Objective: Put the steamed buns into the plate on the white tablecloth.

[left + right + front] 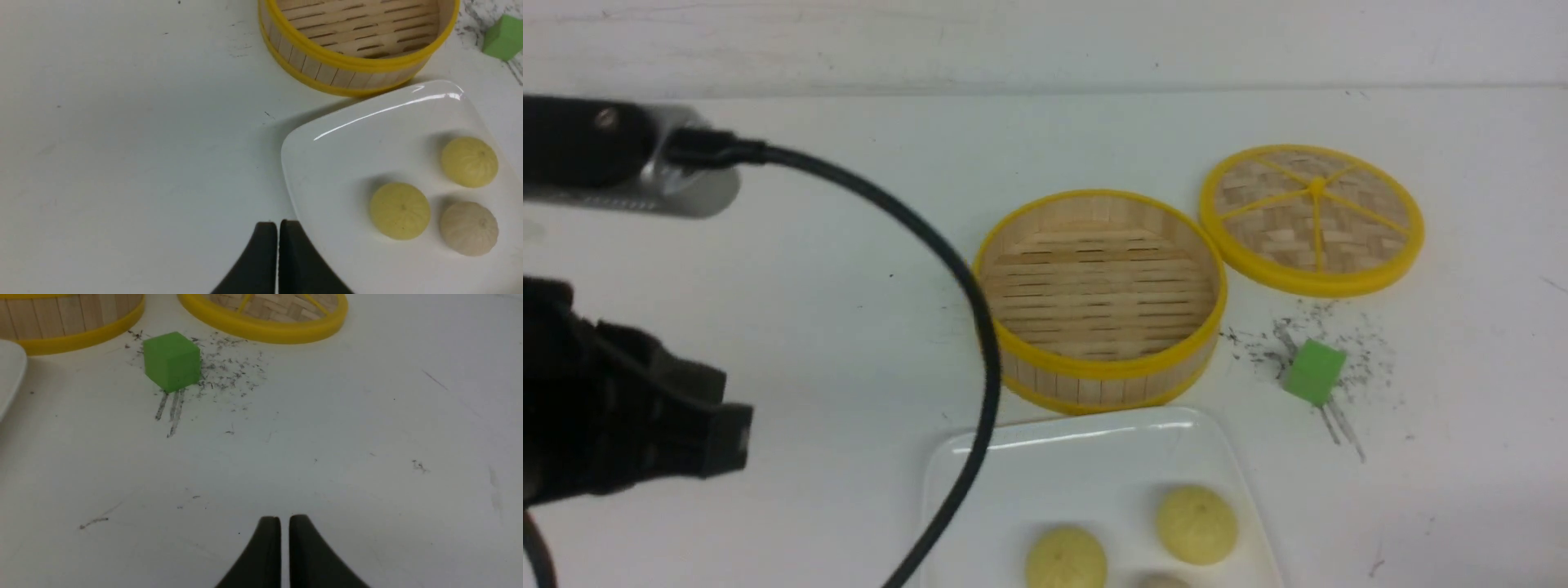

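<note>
The left claw [278, 228] is hanging nearest the lens. Its two black tapered fingers are pressing flat together on nothing, high above the worktop. The right claw [284, 522] is likewise clenched on nothing, hovering over the scuffed white worktop [367, 437].

The single plate, glossy white with rounded corners and a raised rim, is sitting on that worktop. All three steamed buns [469, 161] are resting in it, apart from one another. They are a pale yellow bun [399, 210], its yellow twin, and a whitish-beige bun [468, 228], each a small matte dome with faint pleats.

Just beyond the plate, one round steamer [1094, 384] is standing, with a slatted wooden floor and two yellow bands. One woven lid [1312, 219] with yellow spokes is lying flat close beside it. One green cube [1313, 372] is sitting among dark specks. One black cable [980, 343] is arcing across the front view.
</note>
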Tool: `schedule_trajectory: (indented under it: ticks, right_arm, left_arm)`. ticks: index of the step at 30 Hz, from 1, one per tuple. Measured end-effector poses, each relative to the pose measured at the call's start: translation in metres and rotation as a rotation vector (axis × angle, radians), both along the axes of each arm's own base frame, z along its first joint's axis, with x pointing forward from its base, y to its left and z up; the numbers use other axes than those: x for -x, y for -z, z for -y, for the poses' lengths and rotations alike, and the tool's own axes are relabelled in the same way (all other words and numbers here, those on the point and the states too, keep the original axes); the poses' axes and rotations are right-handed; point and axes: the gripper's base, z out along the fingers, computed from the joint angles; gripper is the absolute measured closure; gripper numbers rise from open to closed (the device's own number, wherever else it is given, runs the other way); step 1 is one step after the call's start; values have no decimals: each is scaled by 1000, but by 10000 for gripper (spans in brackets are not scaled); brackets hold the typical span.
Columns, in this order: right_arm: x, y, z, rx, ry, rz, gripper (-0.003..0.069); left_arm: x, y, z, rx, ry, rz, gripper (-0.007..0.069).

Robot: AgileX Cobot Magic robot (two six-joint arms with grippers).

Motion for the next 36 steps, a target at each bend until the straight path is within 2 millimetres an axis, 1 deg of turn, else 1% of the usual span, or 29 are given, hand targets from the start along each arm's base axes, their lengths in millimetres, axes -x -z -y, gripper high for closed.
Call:
schedule_trajectory:
  ticks: [3, 8, 14, 17, 23, 31, 33, 35, 36]
  right_arm:
    - [0, 0, 0, -4, 0, -1, 596]
    - [0, 0, 0, -9, -1, -2, 590]
    - [0, -1, 0, -31, 5, 10, 581]
    - [-1, -1, 0, -88, 24, 33, 575]
    - [-1, 0, -1, -195, 59, 11, 566]
    - [-1, 0, -1, -207, 64, 3, 557]
    - [-1, 0, -1, -207, 64, 3, 555]
    - [-1, 0, -1, -207, 64, 4, 551]
    - [-1, 0, -1, -207, 64, 4, 551]
  left_arm:
    - [9, 13, -10, 21, -8, 3, 594]
    - [20, 26, -21, 29, -9, 7, 592]
    - [26, 26, -27, 53, -7, 26, 592]
    - [27, 25, -27, 62, -4, 31, 592]
    - [28, 26, -26, 74, -1, 18, 590]
    - [27, 26, -27, 64, -5, 20, 588]
    - [28, 27, -28, 58, -9, 5, 587]
    - [32, 39, -29, 33, -16, -65, 588]
    - [32, 41, -29, 28, -16, -73, 588]
